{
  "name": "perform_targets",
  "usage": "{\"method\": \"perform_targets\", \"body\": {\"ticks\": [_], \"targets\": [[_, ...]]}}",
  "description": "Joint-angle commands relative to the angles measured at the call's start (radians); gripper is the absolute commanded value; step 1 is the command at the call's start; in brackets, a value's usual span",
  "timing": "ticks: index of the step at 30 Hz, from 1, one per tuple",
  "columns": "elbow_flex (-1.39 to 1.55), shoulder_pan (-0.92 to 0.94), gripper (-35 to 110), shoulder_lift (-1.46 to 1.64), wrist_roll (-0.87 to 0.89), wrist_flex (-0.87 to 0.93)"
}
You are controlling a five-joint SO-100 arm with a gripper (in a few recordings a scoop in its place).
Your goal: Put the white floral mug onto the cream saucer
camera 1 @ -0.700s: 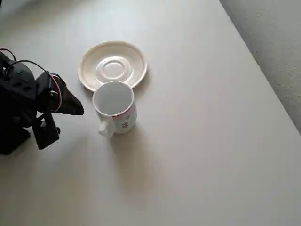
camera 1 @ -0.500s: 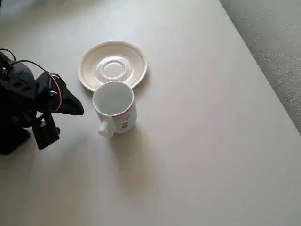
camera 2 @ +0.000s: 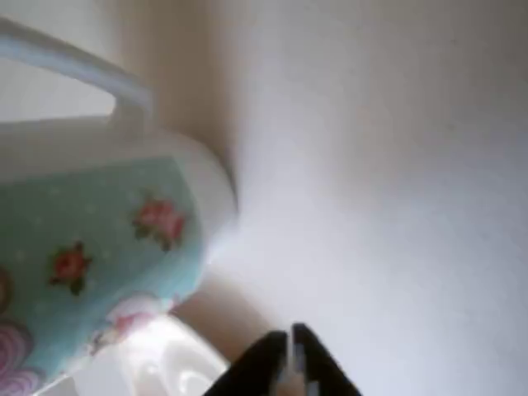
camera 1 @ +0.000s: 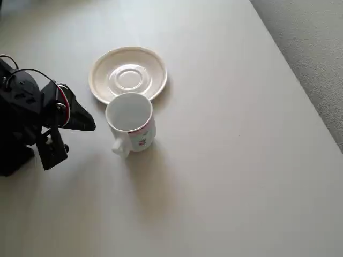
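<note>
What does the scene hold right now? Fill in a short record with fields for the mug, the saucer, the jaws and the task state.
mug: white floral mug upright on the table, handle toward the picture's lower left
saucer: cream saucer just above the mug in the overhead view, nothing on it
jaws: gripper left of the mug, open, holding nothing
task state: mug not yet on saucer

We record a plain, matte off-white table occupying most of the overhead view. Its right edge runs diagonally from the top toward the lower right. Beyond that edge lies a grey, finely textured floor. Lighting is soft; faint shadows fall toward the bottom of the frame.
</note>
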Motion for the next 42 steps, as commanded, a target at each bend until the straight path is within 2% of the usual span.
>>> {"method": "perform_targets", "body": {"ticks": [1,23,35,39,42], "targets": [[-0.006,-0.008,1,0.011,-0.006,0.002],[-0.006,-0.008,1,0.011,-0.006,0.002],[-0.003,-0.256,1,0.014,-0.307,0.021],[-0.003,-0.192,1,0.014,-0.408,0.012],[-0.078,-0.037,1,0.012,-0.304,0.032]]}}
